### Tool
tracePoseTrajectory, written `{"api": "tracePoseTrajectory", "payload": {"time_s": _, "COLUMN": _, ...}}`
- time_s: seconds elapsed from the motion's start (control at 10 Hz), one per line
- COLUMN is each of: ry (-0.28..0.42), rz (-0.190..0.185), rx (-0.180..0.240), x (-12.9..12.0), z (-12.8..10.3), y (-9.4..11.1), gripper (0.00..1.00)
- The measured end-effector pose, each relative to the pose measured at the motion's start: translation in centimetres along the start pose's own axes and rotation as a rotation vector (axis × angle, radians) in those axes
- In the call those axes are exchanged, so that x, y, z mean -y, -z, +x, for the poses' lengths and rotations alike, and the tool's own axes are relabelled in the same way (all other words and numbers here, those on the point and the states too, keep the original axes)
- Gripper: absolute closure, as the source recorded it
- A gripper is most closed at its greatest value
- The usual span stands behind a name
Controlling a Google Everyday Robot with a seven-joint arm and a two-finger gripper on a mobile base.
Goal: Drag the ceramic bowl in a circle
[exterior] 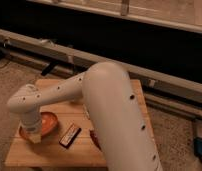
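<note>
Speckled grey flooring surrounds a small square table of pale wooden slats [54, 152], which fills the lower left of the camera view. Nearest the camera, the robot's thick white arm [119, 125] sweeps in from the bottom right, its broad rounded shell covering much of the tabletop's right half. Just left of that shell, a small dark rectangular packet [70, 135] lies flat on the slats, turned at an angle, and a reddish-brown rounded object [93, 138] peeks out from under the arm's edge beside it.

Further left, the arm bends down through a white cylindrical wrist to the gripper [34, 136], which is held above the near left part of the table, its fingers brought together with no gap between them. It sits at the left edge of the ceramic bowl [48, 121], a wide, shallow, glossy orange-brown dish resting on the table's left half; the wrist covers the bowl's left portion, so the exact contact cannot be made out.

Beyond the table, a long pale metal rail [159, 85] runs diagonally across the floor, and behind it stands a dark wall.
</note>
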Motion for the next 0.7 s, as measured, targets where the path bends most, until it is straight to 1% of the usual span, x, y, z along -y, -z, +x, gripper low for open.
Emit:
{"api": "tracePoseTrajectory", "payload": {"time_s": 0.1, "ry": 0.017, "rz": -0.006, "rx": 0.000, "x": -1.2, "z": 0.0, "y": 0.1, "gripper": 1.00}}
{"api": "tracePoseTrajectory", "payload": {"time_s": 0.2, "ry": 0.019, "rz": -0.013, "rx": -0.003, "x": -2.4, "z": 0.6, "y": 0.2, "gripper": 1.00}}
{"api": "tracePoseTrajectory", "payload": {"time_s": 0.3, "ry": 0.013, "rz": -0.019, "rx": -0.004, "x": -3.3, "z": 1.5, "y": 0.3, "gripper": 1.00}}
{"api": "tracePoseTrajectory", "payload": {"time_s": 0.4, "ry": -0.004, "rz": -0.026, "rx": -0.011, "x": -3.9, "z": 3.0, "y": 0.3, "gripper": 1.00}}
{"api": "tracePoseTrajectory", "payload": {"time_s": 0.5, "ry": -0.032, "rz": -0.033, "rx": -0.015, "x": -4.0, "z": 4.7, "y": 0.3, "gripper": 1.00}}
{"api": "tracePoseTrajectory", "payload": {"time_s": 0.7, "ry": -0.110, "rz": -0.031, "rx": -0.020, "x": -2.5, "z": 8.0, "y": 0.5, "gripper": 1.00}}
